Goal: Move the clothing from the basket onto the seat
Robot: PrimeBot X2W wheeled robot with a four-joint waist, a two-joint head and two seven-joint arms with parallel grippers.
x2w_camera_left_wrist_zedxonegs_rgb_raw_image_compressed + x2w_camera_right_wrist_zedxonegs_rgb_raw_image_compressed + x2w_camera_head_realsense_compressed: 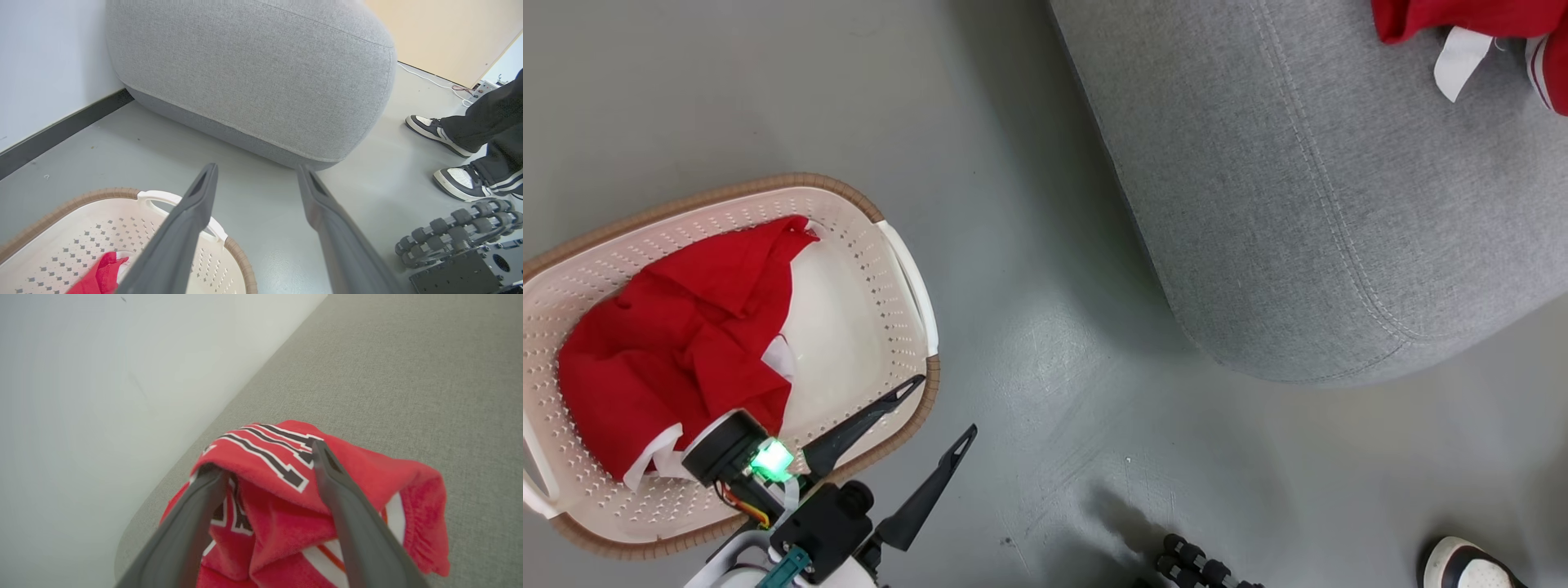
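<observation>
One red garment with white trim [678, 343] is left in the basket [886, 318], nearest the robot, heaped over the basket's left half. The left end effector [944, 404] is held wide and empty at the basket's right edge, one fingertip above the brown rim and the other above the floor [1029, 327]. The garment lies just to the left of these fingers and is not touched by them. In the left wrist view only a red corner is seen beside the left finger.

Farther off, across a strip of floor, the grey seat [1298, 204] is reached. On it, near the wall, the numbered red garment [278, 522] is bunched up. The right end effector [267, 457] is spread wide over this garment, with a fold of fabric lying loose between the fingers and no grip seen on it.

Setting this garment down is judged to be the step in hand. It would be done well if the fingers were kept wide and drawn away clear of the folds, so that no fabric is snagged and pulled back off the seat. The trimmed garment should then be taken at a raised fold, well clear of the perforated wall.
</observation>
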